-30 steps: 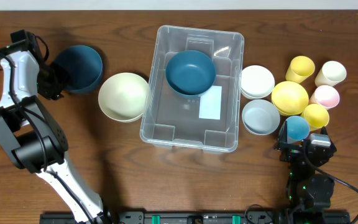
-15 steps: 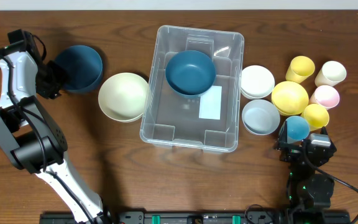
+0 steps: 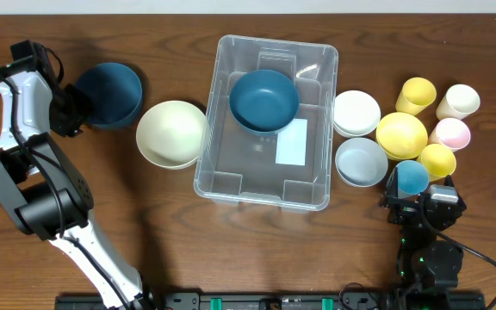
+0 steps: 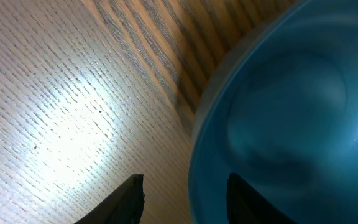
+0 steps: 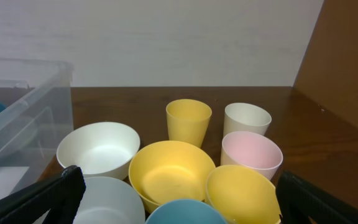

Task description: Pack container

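Straddling the rim of the dark blue bowl (image 4: pixel 291 112), the left fingers (image 4: pixel 128 204) may pinch it or not; I cannot tell. A loose hold could drop it on the cream bowl (image 3: pixel 171 133) before the container (image 3: pixel 261 198) at mid-bench. The right fingers (image 5: pixel 55 196) stand released.

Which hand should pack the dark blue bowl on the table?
The left hand straddles the rim of the dark blue bowl. The right hand sits open by the cups, beyond the container.
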Robot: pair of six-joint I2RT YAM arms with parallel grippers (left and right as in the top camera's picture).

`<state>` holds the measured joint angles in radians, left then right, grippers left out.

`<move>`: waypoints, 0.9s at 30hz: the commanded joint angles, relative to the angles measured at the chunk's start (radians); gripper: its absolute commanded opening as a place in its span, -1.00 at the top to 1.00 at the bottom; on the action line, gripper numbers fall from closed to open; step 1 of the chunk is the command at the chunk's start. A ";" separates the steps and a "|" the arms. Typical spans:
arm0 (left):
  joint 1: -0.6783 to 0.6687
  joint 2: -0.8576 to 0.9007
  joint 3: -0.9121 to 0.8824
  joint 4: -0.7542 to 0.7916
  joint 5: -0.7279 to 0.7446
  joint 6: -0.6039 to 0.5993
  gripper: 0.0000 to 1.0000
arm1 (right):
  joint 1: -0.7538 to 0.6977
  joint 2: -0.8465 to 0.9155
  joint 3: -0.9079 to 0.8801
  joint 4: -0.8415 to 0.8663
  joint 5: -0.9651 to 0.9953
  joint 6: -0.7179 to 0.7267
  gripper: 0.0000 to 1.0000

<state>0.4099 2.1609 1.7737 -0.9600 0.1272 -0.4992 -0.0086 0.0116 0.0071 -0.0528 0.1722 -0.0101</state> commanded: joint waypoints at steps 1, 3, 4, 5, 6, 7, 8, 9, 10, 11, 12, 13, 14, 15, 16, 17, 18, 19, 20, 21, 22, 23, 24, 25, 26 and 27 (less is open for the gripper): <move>0.005 0.011 -0.010 0.003 -0.016 -0.003 0.12 | 0.010 -0.007 -0.002 -0.003 0.004 0.013 -0.98; 0.005 0.011 -0.017 0.006 -0.016 -0.003 0.12 | 0.010 -0.007 -0.002 -0.003 0.004 0.013 -0.98; 0.005 0.011 -0.020 0.006 -0.016 -0.003 0.12 | 0.010 -0.007 -0.002 -0.003 0.004 0.013 -0.98; 0.005 0.011 -0.023 0.006 -0.016 -0.003 0.12 | 0.010 -0.007 -0.002 -0.003 0.004 0.013 -0.99; 0.005 0.011 -0.026 0.006 -0.016 -0.003 0.12 | 0.010 -0.007 -0.002 -0.003 0.004 0.013 -0.99; 0.005 0.011 -0.031 0.009 -0.016 -0.003 0.12 | 0.010 -0.007 -0.002 -0.003 0.004 0.013 -0.98; 0.005 0.011 -0.034 0.009 -0.016 -0.003 0.12 | 0.010 -0.007 -0.002 -0.003 0.004 0.013 -0.99; 0.005 0.011 -0.037 0.009 -0.016 -0.003 0.12 | 0.010 -0.007 -0.002 -0.003 0.004 0.013 -0.98; 0.005 0.011 -0.040 0.010 -0.016 -0.003 0.12 | 0.010 -0.007 -0.002 -0.003 0.004 0.013 -0.99; 0.005 0.011 -0.044 0.013 -0.016 -0.003 0.12 | 0.010 -0.007 -0.002 -0.003 0.004 0.013 -0.99; 0.005 0.011 -0.048 0.018 -0.015 -0.003 0.12 | 0.010 -0.007 -0.002 -0.003 0.004 0.013 -0.99; 0.005 0.011 -0.051 0.019 -0.016 -0.003 0.11 | 0.010 -0.006 -0.002 -0.003 0.004 0.013 -0.98; 0.005 0.011 -0.052 0.020 -0.016 -0.003 0.12 | 0.010 -0.006 -0.002 -0.003 0.004 0.013 -0.99; 0.005 0.011 -0.052 0.021 -0.016 -0.003 0.12 | 0.010 -0.007 -0.002 -0.003 0.004 0.013 -0.98; 0.005 0.011 -0.052 0.021 -0.016 -0.003 0.12 | 0.010 -0.007 -0.002 -0.003 0.004 0.013 -0.99; 0.005 0.011 -0.052 0.023 -0.015 -0.003 0.12 | 0.010 -0.007 -0.002 -0.003 0.004 0.013 -0.99; 0.005 0.011 -0.052 0.024 -0.015 -0.003 0.12 | 0.010 -0.007 -0.002 -0.003 0.004 0.013 -0.99; 0.005 0.011 -0.052 0.024 -0.015 -0.003 0.12 | 0.010 -0.007 -0.002 -0.003 0.004 0.013 -0.98; 0.005 0.011 -0.052 0.023 -0.015 -0.003 0.12 | 0.010 -0.007 -0.002 -0.003 0.004 0.013 -0.98; 0.005 0.011 -0.052 0.024 -0.015 -0.003 0.13 | 0.010 -0.007 -0.002 -0.003 0.004 0.013 -0.99; 0.005 0.011 -0.052 0.024 -0.015 -0.003 0.14 | 0.010 -0.007 -0.002 -0.003 0.004 0.013 -0.99; 0.005 0.011 -0.052 0.023 -0.015 -0.003 0.14 | 0.010 -0.007 -0.002 -0.003 0.004 0.013 -0.98; 0.005 0.011 -0.052 0.023 -0.015 -0.003 0.14 | 0.010 -0.007 -0.002 -0.003 0.004 0.013 -0.99; 0.005 0.011 -0.052 0.024 -0.015 -0.003 0.14 | 0.010 -0.007 -0.002 -0.003 0.004 0.013 -0.98; 0.005 0.011 -0.052 0.024 -0.015 -0.003 0.14 | 0.010 -0.007 -0.002 -0.003 0.004 0.013 -0.99; 0.005 0.011 -0.052 0.024 -0.015 -0.003 0.14 | 0.010 -0.007 -0.002 -0.003 0.004 0.013 -0.98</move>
<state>0.4099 2.1609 1.7279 -0.9348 0.1268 -0.4992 -0.0086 0.0120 0.0071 -0.0528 0.1722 -0.0101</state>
